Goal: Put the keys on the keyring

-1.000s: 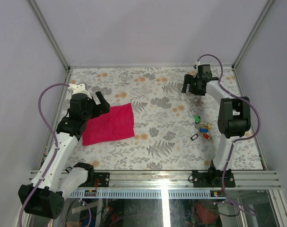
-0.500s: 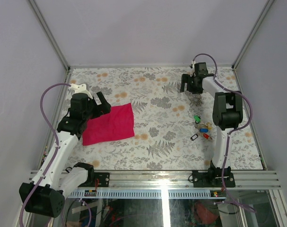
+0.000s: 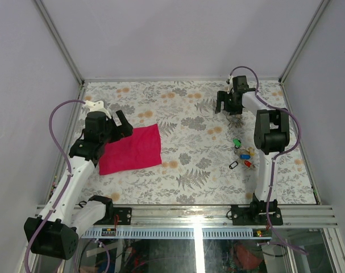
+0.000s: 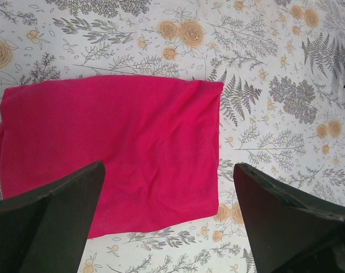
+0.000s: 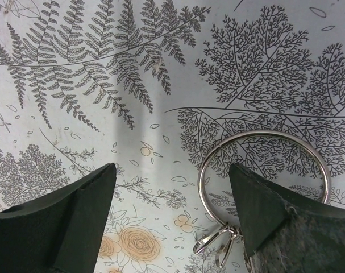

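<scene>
1. The keys (image 3: 243, 154) lie in a loose cluster flat on the counter (image 3: 183, 182), on the near side of the keyring (image 5: 263, 170) and clearly apart from it. Green, blue, yellow and red heads show, plus one dark tag. Blades are too small to make out.
2. The magenta cloth (image 4: 104, 142) lies flat, well to the left of the keyring and slightly nearer than it. It is not a task item.
3. The left tool (image 3: 122, 122) hangs over the cloth, far to the left of the keyring. Its fingers are spread wide and there is nothing between them.
4. The keyring lies flat on the counter. It is one large silver loop with small clips hanging at its near edge. No key is on it that I can see.
5. The right tool (image 5: 169, 187) hovers directly above the keyring, fingers wide apart and holding nothing. In the wrist view the loop sits toward the right-hand finger, partly hidden behind it. I cannot tell whether that finger touches the ring.
6. Progress, as a judgement: no key is threaded yet and the whole task remains. The likely first step is for the right tool to grasp the ring. Each key must then be picked up and worked onto the loop one by one.
</scene>
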### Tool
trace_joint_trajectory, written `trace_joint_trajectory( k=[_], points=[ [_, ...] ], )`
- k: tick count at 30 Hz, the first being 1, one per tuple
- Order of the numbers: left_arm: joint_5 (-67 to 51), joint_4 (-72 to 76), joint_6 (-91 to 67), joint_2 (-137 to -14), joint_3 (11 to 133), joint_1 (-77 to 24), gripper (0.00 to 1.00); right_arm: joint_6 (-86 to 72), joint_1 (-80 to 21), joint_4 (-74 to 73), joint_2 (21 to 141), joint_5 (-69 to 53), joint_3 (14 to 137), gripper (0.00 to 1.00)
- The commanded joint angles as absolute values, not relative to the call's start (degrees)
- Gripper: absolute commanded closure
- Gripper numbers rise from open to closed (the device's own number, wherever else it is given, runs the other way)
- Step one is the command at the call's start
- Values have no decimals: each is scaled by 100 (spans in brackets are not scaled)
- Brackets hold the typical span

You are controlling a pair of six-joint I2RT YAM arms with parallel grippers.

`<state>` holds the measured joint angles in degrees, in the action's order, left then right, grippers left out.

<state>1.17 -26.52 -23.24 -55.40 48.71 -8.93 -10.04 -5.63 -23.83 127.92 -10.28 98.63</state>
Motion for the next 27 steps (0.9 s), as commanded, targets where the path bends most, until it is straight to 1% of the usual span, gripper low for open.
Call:
trace_joint_trajectory(
  k=[1, 10, 16, 27],
  points=[
    [74, -2382, -2217, -5538, 4854, -843, 0, -1013, -616, -2678, 13017, -1321, 9999, 14],
    [55, -2380, -2240, -5528, 4854, -811, 0, -1103, -1073, -2641, 12577, -1126, 9475, 18],
    [8, -2382, -2241, -5605, 4881, -797, 0, -1144, -1508, -2451, 12201, -1077, 8868, 19],
    [29, -2399, -2239, -5618, 4874, -774, 0, -1434, -2900, -1460, 10935, -774, 6901, 20]
  ],
)
